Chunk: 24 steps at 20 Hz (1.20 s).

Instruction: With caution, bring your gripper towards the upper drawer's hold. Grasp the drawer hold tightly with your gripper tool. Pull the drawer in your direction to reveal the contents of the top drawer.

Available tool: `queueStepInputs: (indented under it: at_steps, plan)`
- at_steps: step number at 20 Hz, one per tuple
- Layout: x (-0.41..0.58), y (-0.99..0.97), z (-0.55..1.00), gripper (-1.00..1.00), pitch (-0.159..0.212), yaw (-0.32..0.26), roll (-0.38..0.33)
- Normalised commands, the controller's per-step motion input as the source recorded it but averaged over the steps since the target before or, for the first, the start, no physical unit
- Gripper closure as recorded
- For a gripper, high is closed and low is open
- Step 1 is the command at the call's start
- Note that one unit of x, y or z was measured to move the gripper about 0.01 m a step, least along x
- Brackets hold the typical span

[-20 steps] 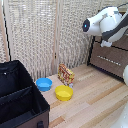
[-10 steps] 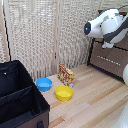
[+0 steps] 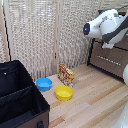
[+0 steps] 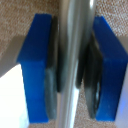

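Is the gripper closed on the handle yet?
Not quite; it is still closing. In the wrist view the handle runs between the gripper's blue fingers, and the dark pads are at or near it on both sides.

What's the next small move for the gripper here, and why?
Probably close fully, then pull straight back. In the wrist view the drawer hold already sits between the blue fingers of the gripper, with the pads at or near the bar, though blur hides whether they grip firmly. In the exterior view the arm is at the top drawer, which does not look pulled out.
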Motion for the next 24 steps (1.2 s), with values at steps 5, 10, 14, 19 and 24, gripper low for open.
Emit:
queueStepInputs:
  at_steps: [5,10,14,19,24]
  plan:
    - [0.089,0.77,-0.02,1.0,0.005,-0.091,0.121]
    - [0.136,0.84,-0.12,1.0,0.0,-0.075,0.081]
    - [0.176,0.94,-0.35,1.0,0.0,-0.047,0.015]
    - [0.087,1.0,-0.46,1.0,0.0,0.0,0.0]
    - [0.073,1.0,-0.41,1.0,0.0,0.0,0.0]
